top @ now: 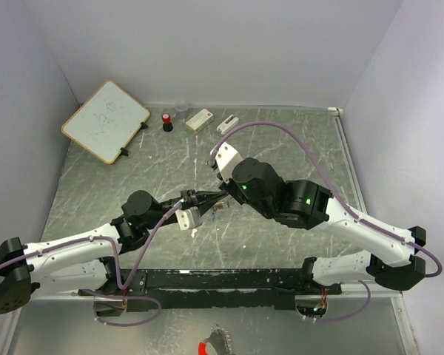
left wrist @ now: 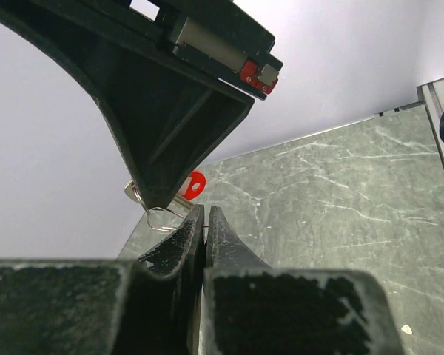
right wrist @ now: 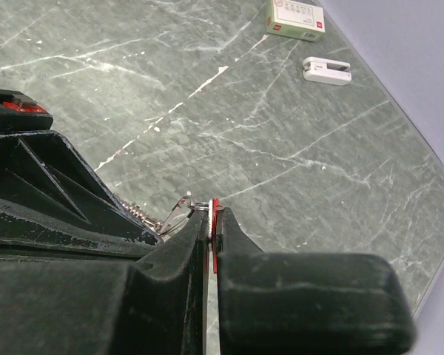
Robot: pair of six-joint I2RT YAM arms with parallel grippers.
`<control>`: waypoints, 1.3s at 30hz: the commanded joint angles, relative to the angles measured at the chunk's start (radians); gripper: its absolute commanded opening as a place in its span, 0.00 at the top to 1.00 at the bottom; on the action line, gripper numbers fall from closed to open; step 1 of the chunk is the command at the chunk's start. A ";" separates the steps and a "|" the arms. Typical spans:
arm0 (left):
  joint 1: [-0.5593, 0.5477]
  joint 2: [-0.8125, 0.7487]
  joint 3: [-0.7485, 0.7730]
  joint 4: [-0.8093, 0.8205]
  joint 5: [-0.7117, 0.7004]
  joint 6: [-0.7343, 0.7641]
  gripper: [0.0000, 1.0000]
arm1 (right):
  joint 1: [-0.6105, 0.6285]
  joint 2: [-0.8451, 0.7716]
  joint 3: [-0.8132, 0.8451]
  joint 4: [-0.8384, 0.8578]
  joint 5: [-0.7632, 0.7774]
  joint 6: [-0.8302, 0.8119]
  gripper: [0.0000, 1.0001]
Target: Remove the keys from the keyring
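Both grippers meet above the middle of the table. My right gripper (right wrist: 213, 212) is shut on the red key (right wrist: 214, 207), whose thin red head stands edge-on between the jaws. The red head also shows in the left wrist view (left wrist: 195, 185). The keyring (right wrist: 176, 210), a thin silvery wire loop, hangs just left of that key and shows in the left wrist view (left wrist: 158, 219). My left gripper (left wrist: 205, 216) is shut on a strand of the keyring wire. In the top view the left gripper (top: 205, 200) and right gripper (top: 220, 198) touch tip to tip. The blue key is hidden.
At the back of the table lie a small whiteboard (top: 106, 120), a red-capped black cylinder (top: 166, 120), a clear cup (top: 181, 108), a white box (top: 199, 119) and a small white device (top: 227, 124). A metal rail (top: 340, 140) runs along the table's right edge.
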 commanded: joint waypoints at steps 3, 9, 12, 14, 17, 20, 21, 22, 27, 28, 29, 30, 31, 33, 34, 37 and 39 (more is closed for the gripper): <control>-0.008 -0.029 -0.005 -0.010 0.002 0.002 0.93 | -0.005 -0.020 0.008 0.068 0.048 -0.024 1.00; -0.008 -0.062 -0.073 0.143 -0.208 -0.092 0.72 | -0.005 -0.020 0.012 0.073 0.054 -0.028 1.00; -0.008 -0.058 -0.076 0.174 -0.299 -0.102 0.59 | -0.006 -0.005 0.009 0.072 0.057 -0.029 1.00; -0.008 -0.046 -0.069 0.170 -0.322 -0.096 0.56 | -0.005 0.004 0.007 0.073 0.057 -0.029 1.00; -0.008 -0.017 -0.074 0.224 -0.347 -0.108 0.44 | -0.005 0.014 0.005 0.077 0.051 -0.028 1.00; -0.008 0.012 -0.087 0.301 -0.359 -0.130 0.22 | -0.006 0.018 0.007 0.082 0.051 -0.027 1.00; -0.008 0.021 -0.085 0.314 -0.357 -0.137 0.22 | -0.006 0.017 0.006 0.086 0.050 -0.027 1.00; -0.008 0.034 -0.080 0.321 -0.357 -0.147 0.22 | -0.006 0.015 0.003 0.093 0.049 -0.026 1.00; -0.009 0.094 -0.066 0.358 -0.353 -0.202 0.22 | -0.006 0.006 -0.015 0.114 0.043 -0.022 1.00; -0.008 0.101 -0.068 0.373 -0.353 -0.217 0.22 | -0.005 0.006 -0.017 0.117 0.044 -0.021 1.00; -0.008 0.109 -0.069 0.382 -0.353 -0.231 0.22 | -0.005 0.005 -0.020 0.120 0.043 -0.020 1.00; -0.008 0.117 -0.069 0.389 -0.351 -0.242 0.22 | -0.005 0.005 -0.022 0.122 0.041 -0.019 1.00; -0.008 0.122 -0.069 0.397 -0.349 -0.251 0.22 | -0.005 0.005 -0.024 0.124 0.042 -0.019 1.00; -0.008 0.135 -0.067 0.414 -0.351 -0.265 0.23 | -0.003 0.007 -0.027 0.126 0.042 -0.019 1.00; -0.009 0.143 -0.067 0.423 -0.352 -0.268 0.23 | -0.004 0.007 -0.027 0.126 0.040 -0.019 1.00; -0.008 0.162 -0.061 0.439 -0.357 -0.276 0.25 | -0.003 0.004 -0.029 0.130 0.036 -0.016 1.00; -0.009 0.176 -0.055 0.449 -0.366 -0.284 0.27 | -0.004 0.002 -0.034 0.133 0.035 -0.014 1.00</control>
